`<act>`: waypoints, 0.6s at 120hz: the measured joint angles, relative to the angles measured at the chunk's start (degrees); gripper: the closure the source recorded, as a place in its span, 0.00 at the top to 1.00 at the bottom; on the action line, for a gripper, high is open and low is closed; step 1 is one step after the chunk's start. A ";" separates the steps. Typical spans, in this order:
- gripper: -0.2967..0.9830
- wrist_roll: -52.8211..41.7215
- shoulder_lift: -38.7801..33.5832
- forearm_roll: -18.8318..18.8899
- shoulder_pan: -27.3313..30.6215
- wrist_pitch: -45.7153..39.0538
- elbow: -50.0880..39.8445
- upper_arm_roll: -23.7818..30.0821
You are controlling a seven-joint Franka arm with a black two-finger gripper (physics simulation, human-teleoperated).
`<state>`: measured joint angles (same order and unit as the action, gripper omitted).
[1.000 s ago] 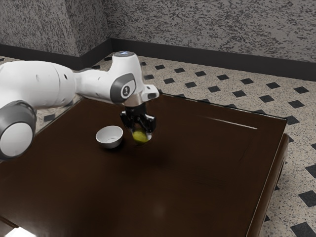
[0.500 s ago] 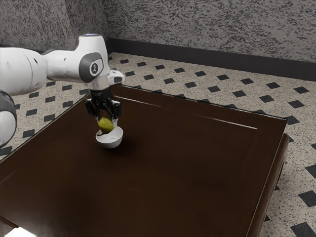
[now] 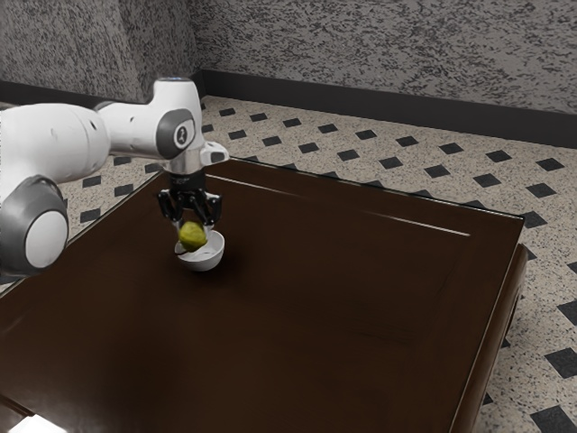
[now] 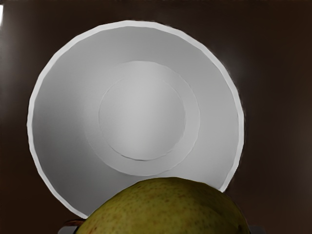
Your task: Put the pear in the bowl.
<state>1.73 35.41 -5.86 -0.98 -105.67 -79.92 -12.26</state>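
Held at the bowl's exterior-view left side, the greenish-yellow pear (image 3: 192, 236) hangs below my black gripper (image 3: 193, 231), whose fingers flank it. The white bowl (image 3: 207, 261) stands upright on the table, partly covered by the pear in the exterior view. In the wrist view the bowl (image 4: 141, 112) is seen from above with a bare inside. The pear (image 4: 170, 209) overlaps its rim there, and my gripper (image 4: 162, 230) has a fingertip edge on either side of the fruit. Whether pear and bowl touch, I cannot tell.
The dark brown table (image 3: 343, 298) extends widely toward the exterior view's right. A bright white patch (image 3: 36, 425) lies at its near left corner. Tiled floor (image 3: 433, 171) and a grey speckled wall (image 3: 379, 54) are beyond the table.
My hand has carried the pear toward the exterior view's left, from beside the bowl to its rim. Over the last half second it has come down a little. The bowl has not moved.
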 joint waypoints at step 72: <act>0.73 -0.66 1.68 0.25 0.57 1.40 3.44 0.58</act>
<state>1.07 37.09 -5.62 -0.42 -104.27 -76.49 -11.69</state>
